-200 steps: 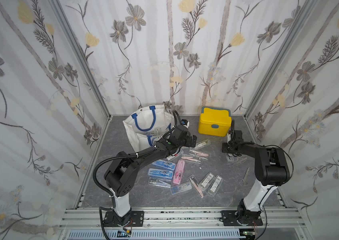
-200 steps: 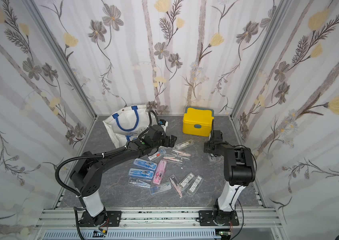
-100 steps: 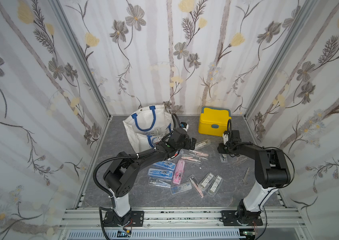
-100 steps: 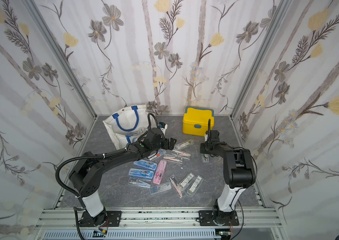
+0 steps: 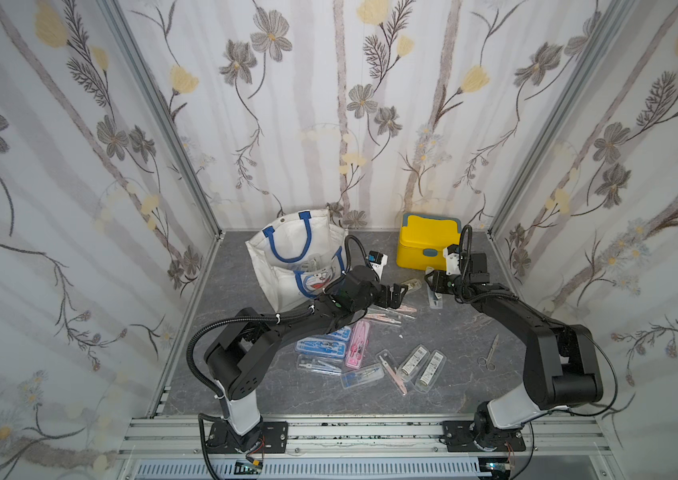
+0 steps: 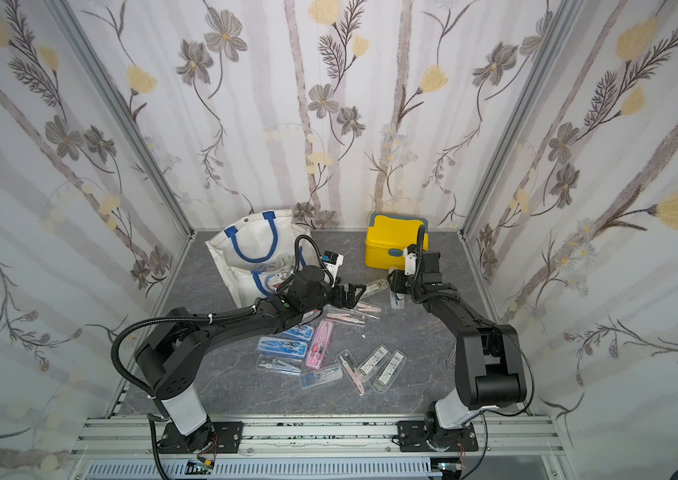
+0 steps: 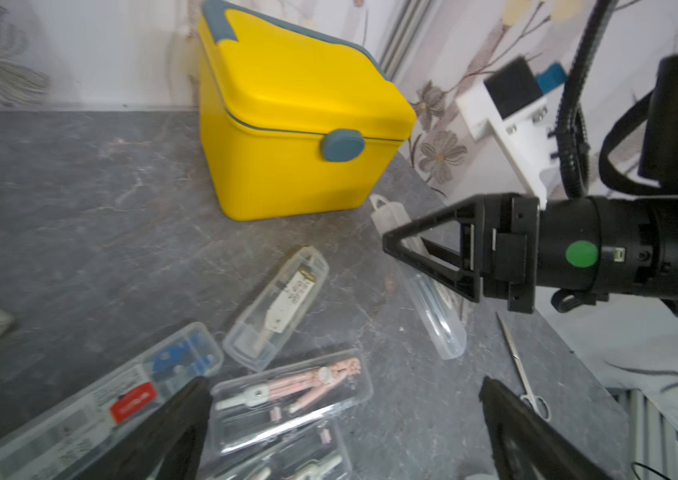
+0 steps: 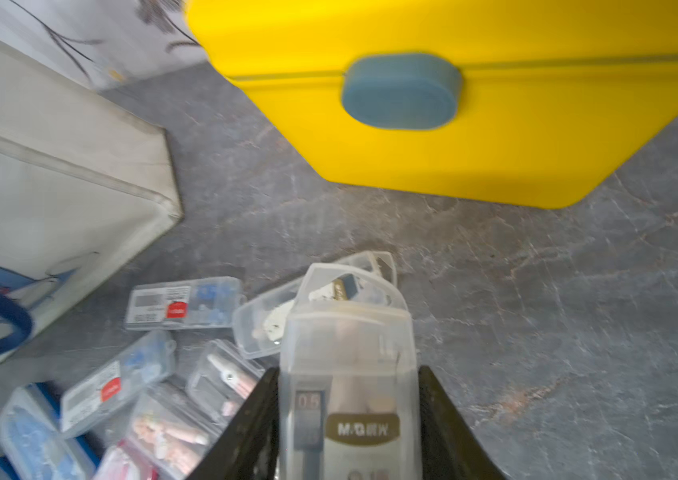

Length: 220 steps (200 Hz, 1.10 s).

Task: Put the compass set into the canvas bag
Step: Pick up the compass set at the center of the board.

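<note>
Clear plastic walls of 1 compass set (image 8: 350,357) sat clamped between the black fingers (image 8: 254,415) of the right tool (image 8: 347,395), which gripped the case's near end, printed label facing the wrist camera. In both top views the held set hung low just in front of the yellow box (image 5: 424,249); whether it touched the tabletop (image 5: 433,332) I could not tell. The left tool (image 7: 341,380) was wide open and empty above a pink-compass case (image 7: 291,395), near the right tool. The canvas bag (image 5: 275,282) sat at the rear left, mouth open, well apart from the held set. Other cases (image 5: 354,345) lay scattered mid-tabletop. Scissors (image 5: 491,355) lay beside the right arm.
</note>
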Each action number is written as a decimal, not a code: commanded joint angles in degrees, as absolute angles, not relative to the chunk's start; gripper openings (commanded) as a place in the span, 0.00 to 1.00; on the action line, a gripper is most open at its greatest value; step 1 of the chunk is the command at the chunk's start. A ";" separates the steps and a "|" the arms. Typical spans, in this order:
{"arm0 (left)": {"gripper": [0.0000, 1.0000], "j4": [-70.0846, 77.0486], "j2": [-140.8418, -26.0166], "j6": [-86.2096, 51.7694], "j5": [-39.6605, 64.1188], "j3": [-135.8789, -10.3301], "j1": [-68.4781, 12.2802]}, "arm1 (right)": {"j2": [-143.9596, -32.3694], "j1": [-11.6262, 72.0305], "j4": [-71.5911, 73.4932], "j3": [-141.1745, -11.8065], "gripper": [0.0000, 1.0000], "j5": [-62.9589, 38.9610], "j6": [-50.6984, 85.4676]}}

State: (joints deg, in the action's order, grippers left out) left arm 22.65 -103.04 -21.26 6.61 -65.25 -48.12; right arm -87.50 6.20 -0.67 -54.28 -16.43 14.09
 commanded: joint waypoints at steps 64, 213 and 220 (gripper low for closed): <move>1.00 41.23 -108.05 -26.73 8.63 -66.46 -51.93 | -77.59 8.17 11.64 -49.56 0.46 -20.17 24.74; 0.55 41.90 -114.92 -30.41 10.69 -73.54 -54.49 | -71.74 8.26 14.94 -44.81 0.47 -19.56 26.10; 0.55 41.92 -114.79 -30.32 10.55 -73.34 -54.43 | -71.72 8.26 14.87 -44.82 0.47 -19.85 26.10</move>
